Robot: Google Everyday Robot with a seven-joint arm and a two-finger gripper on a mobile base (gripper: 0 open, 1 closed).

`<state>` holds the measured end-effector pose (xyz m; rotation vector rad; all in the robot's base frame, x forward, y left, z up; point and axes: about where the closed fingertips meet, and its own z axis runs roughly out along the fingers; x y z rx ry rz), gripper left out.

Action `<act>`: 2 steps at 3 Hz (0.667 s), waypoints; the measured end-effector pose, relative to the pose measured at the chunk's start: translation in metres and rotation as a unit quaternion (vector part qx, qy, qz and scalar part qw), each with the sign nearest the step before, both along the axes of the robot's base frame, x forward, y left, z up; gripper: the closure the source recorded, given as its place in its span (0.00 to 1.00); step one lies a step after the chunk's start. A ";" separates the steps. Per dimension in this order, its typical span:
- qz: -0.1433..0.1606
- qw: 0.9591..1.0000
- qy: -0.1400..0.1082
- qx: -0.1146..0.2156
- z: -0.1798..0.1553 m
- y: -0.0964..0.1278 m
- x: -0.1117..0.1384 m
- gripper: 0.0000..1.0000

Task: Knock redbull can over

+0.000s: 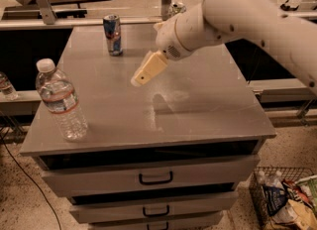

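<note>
The redbull can (113,34) stands upright at the back left of the grey cabinet top (198,105). It is blue and silver with red markings and a silver top. My gripper (140,78) hangs above the middle of the top, on the end of the white arm that comes in from the upper right. It sits to the right of the can and nearer to the front, apart from it. Its cream-coloured tip points down and to the left.
A clear plastic water bottle (61,100) with a red-and-white label stands at the front left. A dented can (175,9) lies behind the cabinet's back edge. The cabinet has drawers below. A wire basket of litter (285,199) stands on the floor at the right.
</note>
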<state>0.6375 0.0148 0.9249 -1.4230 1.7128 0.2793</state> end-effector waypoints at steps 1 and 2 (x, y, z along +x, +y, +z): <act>-0.008 0.998 -0.034 0.047 -0.020 0.017 0.054 0.00; -0.005 0.994 -0.055 0.095 -0.035 0.041 0.104 0.00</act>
